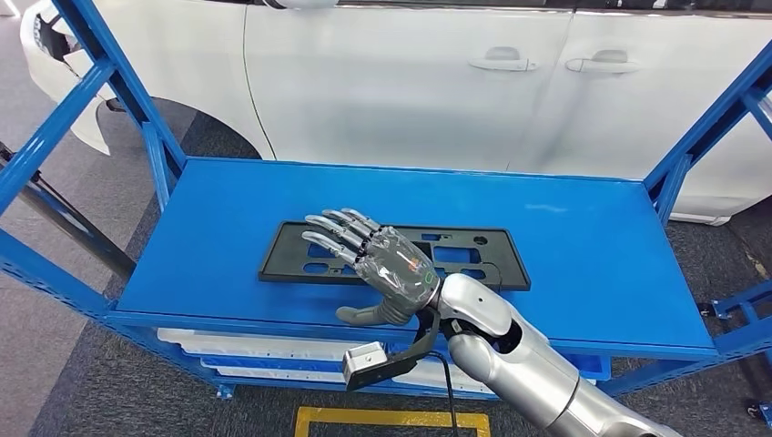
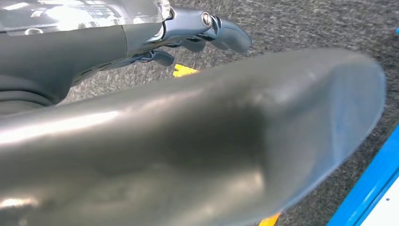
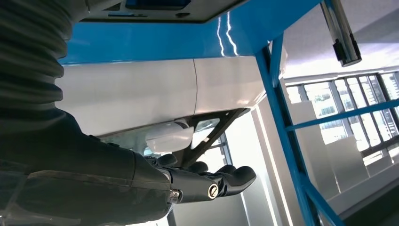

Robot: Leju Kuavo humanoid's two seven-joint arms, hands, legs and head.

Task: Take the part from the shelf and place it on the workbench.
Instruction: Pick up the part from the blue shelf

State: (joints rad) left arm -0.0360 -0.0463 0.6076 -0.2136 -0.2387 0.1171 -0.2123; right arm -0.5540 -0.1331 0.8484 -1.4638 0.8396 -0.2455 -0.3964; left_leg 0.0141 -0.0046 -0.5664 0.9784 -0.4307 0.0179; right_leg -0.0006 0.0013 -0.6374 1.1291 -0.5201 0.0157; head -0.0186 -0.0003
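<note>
white car body with two door handles (image 1: 510,64) behind; dark grey speckled carpet floor (image 1: 82,382), yellow floor marking (image 1: 391,421); bright tall windows (image 3: 348,113).

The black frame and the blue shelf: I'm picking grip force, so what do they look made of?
The black frame looks like moulded plastic with a matte finish: thin, flat, with rectangular cut-outs and no glare. The blue shelf looks like painted sheet metal with a semi-gloss finish: soft reflections on top, and rigid beams around it. The right hand is above the frame with its fingers spread; contact is unclear.
</note>
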